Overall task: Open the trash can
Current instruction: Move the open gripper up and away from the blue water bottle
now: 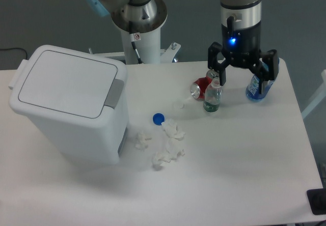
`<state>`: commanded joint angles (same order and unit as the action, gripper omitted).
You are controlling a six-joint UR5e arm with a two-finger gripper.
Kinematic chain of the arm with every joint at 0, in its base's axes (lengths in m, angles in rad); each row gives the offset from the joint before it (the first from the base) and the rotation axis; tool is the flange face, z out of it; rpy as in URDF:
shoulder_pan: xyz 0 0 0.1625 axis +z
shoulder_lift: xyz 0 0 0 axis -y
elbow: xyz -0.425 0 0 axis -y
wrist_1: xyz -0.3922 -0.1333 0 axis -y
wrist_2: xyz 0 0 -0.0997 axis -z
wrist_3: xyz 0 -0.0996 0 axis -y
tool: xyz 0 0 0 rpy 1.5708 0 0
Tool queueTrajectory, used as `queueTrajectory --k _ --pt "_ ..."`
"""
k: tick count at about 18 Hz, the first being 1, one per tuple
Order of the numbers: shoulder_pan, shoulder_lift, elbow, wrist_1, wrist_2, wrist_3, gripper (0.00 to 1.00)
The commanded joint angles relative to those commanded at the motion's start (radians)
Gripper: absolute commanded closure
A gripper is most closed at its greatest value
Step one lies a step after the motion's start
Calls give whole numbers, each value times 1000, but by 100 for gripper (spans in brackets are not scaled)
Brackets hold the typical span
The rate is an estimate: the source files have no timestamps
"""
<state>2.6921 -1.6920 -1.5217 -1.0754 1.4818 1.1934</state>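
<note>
Standing at the frame's left table edge, the trash can (pixel 71 109) is kept lidded; the gripper (pixel 243 76) is spread wide, upper right.

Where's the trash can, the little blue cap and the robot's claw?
trash can (pixel 69 83): fixed camera, middle of the shut lid.
blue cap (pixel 158 118): fixed camera, its top.
gripper (pixel 243 76): fixed camera, midway between the spread fingertips.

White trash can (pixel 69 109) at table (pixel 244 175) left, lid shut, grey tab facing right. Gripper (pixel 243 76) well apart at far right, jaws spread wide. Below it: red can (pixel 200 89) lying, clear bottle (pixel 213 96), blue bottle (pixel 253 88). Blue cap (pixel 159 118), crumpled tissues (pixel 168 144) mid-table.
</note>
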Motion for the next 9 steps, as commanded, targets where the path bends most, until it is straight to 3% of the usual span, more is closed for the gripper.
queueTrajectory --k 3,9 --pt "0 -2 -8 37 2 0 0" --pt "-1 -6 -37 41 -2 -5 0"
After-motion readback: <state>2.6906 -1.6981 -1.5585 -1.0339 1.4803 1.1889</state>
